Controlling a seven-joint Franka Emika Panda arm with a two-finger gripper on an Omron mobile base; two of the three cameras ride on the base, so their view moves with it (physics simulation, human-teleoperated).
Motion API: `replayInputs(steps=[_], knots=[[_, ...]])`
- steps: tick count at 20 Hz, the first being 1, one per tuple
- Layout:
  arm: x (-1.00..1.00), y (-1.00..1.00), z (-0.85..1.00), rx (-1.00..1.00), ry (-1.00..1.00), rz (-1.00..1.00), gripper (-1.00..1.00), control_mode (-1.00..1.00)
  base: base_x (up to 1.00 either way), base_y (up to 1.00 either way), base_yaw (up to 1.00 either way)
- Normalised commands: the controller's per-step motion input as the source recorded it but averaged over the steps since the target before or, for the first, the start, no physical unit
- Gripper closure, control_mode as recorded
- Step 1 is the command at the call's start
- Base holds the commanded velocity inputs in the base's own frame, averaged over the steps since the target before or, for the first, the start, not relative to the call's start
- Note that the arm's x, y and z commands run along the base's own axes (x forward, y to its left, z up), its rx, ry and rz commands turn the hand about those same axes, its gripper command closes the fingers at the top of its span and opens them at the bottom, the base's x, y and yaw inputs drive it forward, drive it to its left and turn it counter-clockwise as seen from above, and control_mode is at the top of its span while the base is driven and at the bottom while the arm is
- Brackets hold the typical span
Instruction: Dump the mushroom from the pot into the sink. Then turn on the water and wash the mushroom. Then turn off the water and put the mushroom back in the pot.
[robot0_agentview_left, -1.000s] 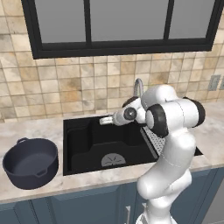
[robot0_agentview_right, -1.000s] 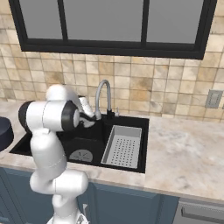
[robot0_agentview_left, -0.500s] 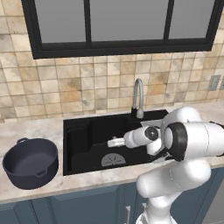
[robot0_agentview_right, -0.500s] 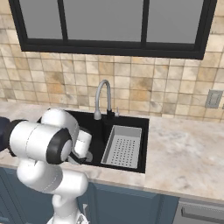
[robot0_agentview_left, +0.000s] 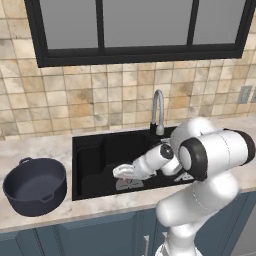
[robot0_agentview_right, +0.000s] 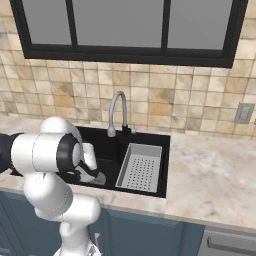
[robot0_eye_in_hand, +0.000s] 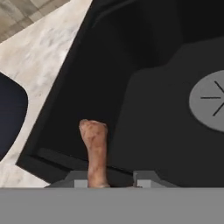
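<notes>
Now the claw (robot0_eye_in_hand: 105, 183) is narrowed on the mushroom (robot0_eye_in_hand: 95, 151), which sticks out between its fingertips low inside the sink (robot0_agentview_left: 90, 165). Judging by this, lift straight up to clear the rim, then swing over to the pot (robot0_agentview_left: 35, 186) before letting go.

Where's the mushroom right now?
In the hand view the mushroom sits between the gripper's fingertips, over the left part of the sink, with the grey drain off to its right.
</notes>
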Motion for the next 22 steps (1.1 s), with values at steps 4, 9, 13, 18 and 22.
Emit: replayInputs(steps=[4, 9, 13, 18, 22], knots=[[0.0, 0.66, 1.0, 0.0, 0.37, 0.12, 1.0, -1.0, 0.0, 0.0, 0.0], [0.0, 0.43, 1.0, 0.0, 0.22, 0.14, 1.0, -1.0, 0.0, 0.0, 0.0], [0.0, 0.25, 1.0, 0.0, 0.06, 0.14, 1.0, -1.0, 0.0, 0.0, 0.0], [0.0, 0.25, 1.0, 0.0, 0.0, 0.12, 1.0, -1.0, 0.0, 0.0, 0.0], [0.0, 0.19, 1.0, 0.0, 0.01, 0.13, 1.0, -1.0, 0.0, 0.0, 0.0]])
